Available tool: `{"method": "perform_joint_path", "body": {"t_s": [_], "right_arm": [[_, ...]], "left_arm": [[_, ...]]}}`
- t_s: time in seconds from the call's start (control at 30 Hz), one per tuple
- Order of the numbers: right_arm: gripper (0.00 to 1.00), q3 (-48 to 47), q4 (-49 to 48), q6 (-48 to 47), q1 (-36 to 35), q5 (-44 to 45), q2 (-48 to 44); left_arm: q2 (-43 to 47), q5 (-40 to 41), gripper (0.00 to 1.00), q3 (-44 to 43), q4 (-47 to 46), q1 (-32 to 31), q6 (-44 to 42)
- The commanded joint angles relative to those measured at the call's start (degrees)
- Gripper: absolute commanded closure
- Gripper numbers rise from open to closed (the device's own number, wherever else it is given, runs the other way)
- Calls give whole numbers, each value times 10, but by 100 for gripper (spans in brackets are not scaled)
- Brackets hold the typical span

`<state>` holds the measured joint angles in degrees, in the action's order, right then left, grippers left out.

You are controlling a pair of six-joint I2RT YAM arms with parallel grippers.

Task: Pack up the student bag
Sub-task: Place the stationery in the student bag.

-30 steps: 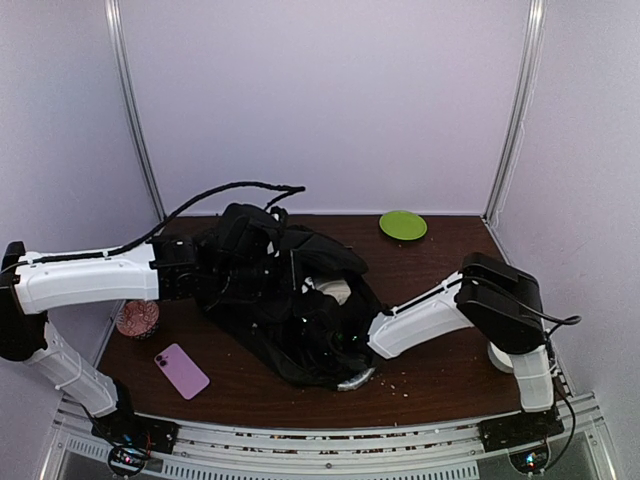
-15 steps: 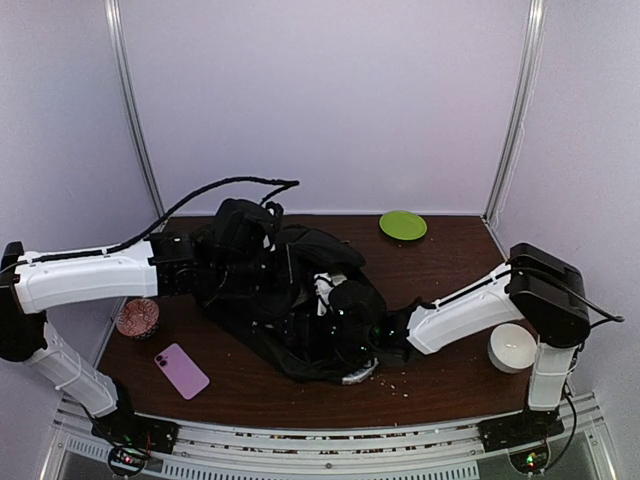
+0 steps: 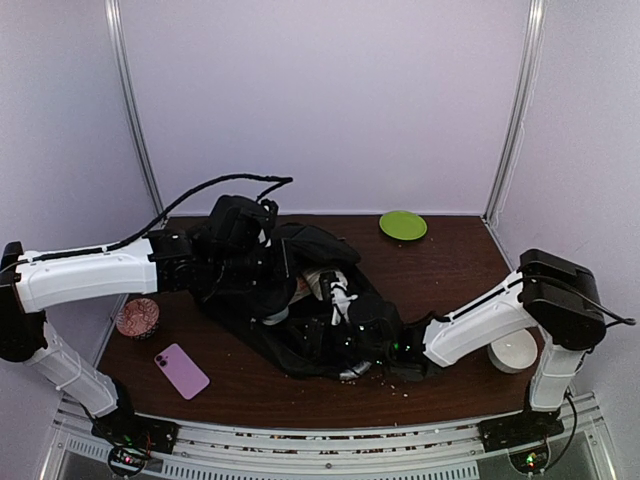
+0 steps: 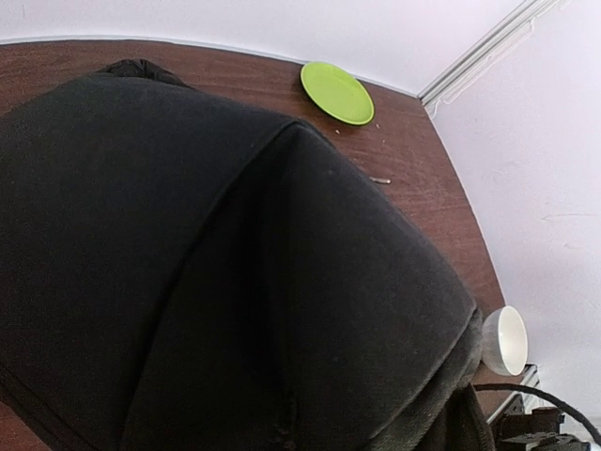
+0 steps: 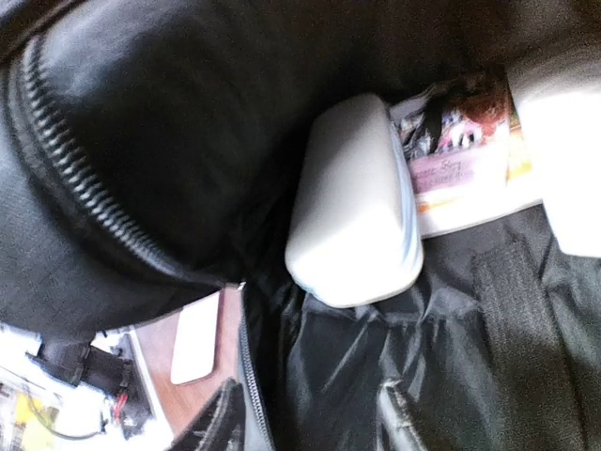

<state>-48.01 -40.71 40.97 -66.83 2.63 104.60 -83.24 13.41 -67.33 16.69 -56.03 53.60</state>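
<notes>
Left gripper point(image 3: 205, 268) shut, prob. clamped on bag point(image 3: 300, 300) top edge. Bag lies mid-table, long axis back-left to front-right, mouth toward right arm. Right gripper point(image 5: 310, 423) approx. half open, empty, at the mouth; white case point(image 5: 352, 202) dead ahead inside.

the student bag point(image 3: 290, 338) is a large, soft black fabric backpack lying crumpled on the middle of the brown table point(image 3: 450, 262), with its mouth gaping toward the right. its far-left part is bunched up and raised, a silvery rim point(image 3: 357, 375) shows at its near edge, and a coarse zipper point(image 5: 70, 169) runs along the opening.
</notes>
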Motion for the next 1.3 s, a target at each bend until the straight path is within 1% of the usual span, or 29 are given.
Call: {"method": "perform_joint_path", "body": {"t_s": [0.0,0.1,0.23,0.47,0.6,0.83,0.93,1.03,1.13,1.2,1.23,1.27], "right_arm": [[67,-42,-51,55,6,35,47],[84,-68,-71,85,14,39,81],[100,-101,-73,121,22,38,121],[100,-130,-65,156,23,30,157],[100,-161,-50,175,26,27,183],[100,-230,-45,217,54,28,224],[100,-248,-46,220,61,12,233],[100,-235,-69,206,65,-36,213],[85,-168,-122,197,64,-73,167],[71,-121,-163,189,63,-102,138],[61,-97,-183,183,64,-119,126],[55,-84,-191,178,63,-142,116]], "left_arm": [[14,5,100,4,-68,14,18],[18,2,100,10,-75,13,22],[22,5,100,19,-86,13,27],[15,-8,100,22,-109,13,32],[4,-31,100,23,-131,8,46],[-10,-41,100,19,-131,-5,54],[-3,-32,100,24,-126,-5,54],[8,-11,100,29,-112,-4,46],[21,18,100,27,-92,0,31],[22,27,100,25,-87,7,24],[21,29,100,22,-84,11,25],[19,30,100,21,-82,16,25]]}}
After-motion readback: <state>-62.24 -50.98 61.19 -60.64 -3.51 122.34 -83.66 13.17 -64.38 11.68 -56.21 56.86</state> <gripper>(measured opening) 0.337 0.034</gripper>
